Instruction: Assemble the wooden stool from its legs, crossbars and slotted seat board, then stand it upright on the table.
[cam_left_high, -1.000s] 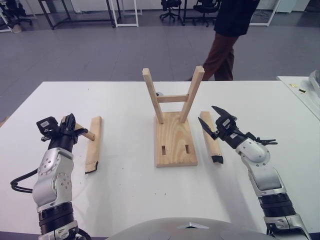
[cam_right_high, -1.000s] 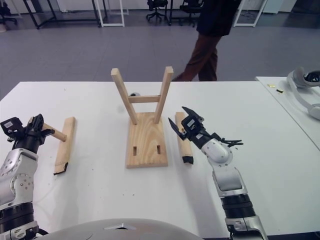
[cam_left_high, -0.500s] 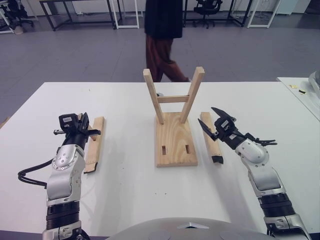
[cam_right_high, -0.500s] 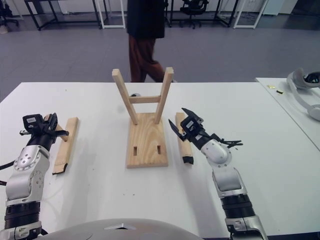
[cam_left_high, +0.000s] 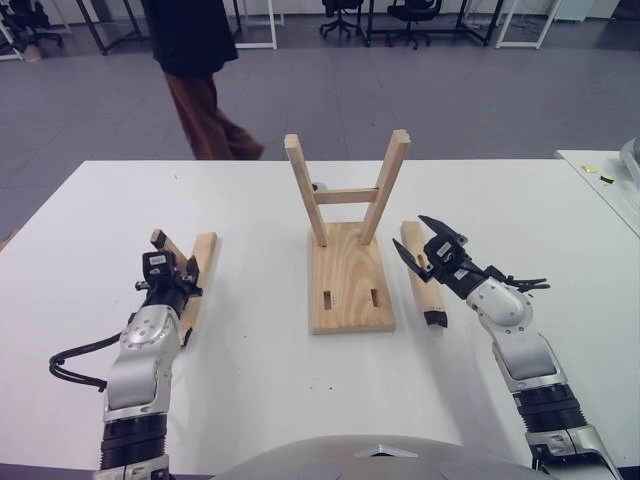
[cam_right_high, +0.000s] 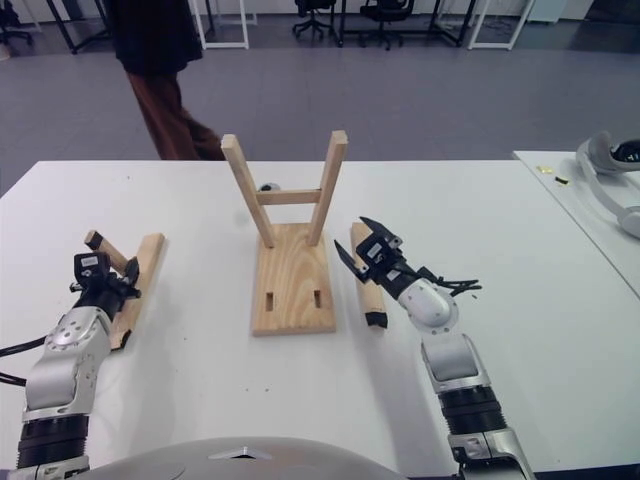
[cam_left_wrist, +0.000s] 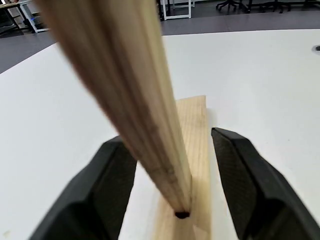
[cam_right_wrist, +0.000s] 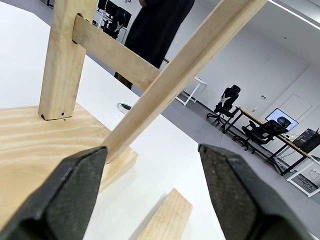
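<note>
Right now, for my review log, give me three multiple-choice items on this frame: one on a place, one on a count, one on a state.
1. Where does the loose leg near the right gripper lie?
A. On the table, right of the seat board.
B. Across the seat board.
C. Standing in a slot.

2. How many slots in the seat board are empty?
A. None.
B. One.
C. Two.

3. What is the right gripper's state?
A. Shut on the loose leg.
B. Open, gripping nothing.
C. Shut on the seat board.

Answers:
1 A: it lies flat beside the board's right edge.
2 C: two empty slots show at the board's near end.
3 B: its fingers are spread above the leg.
</note>
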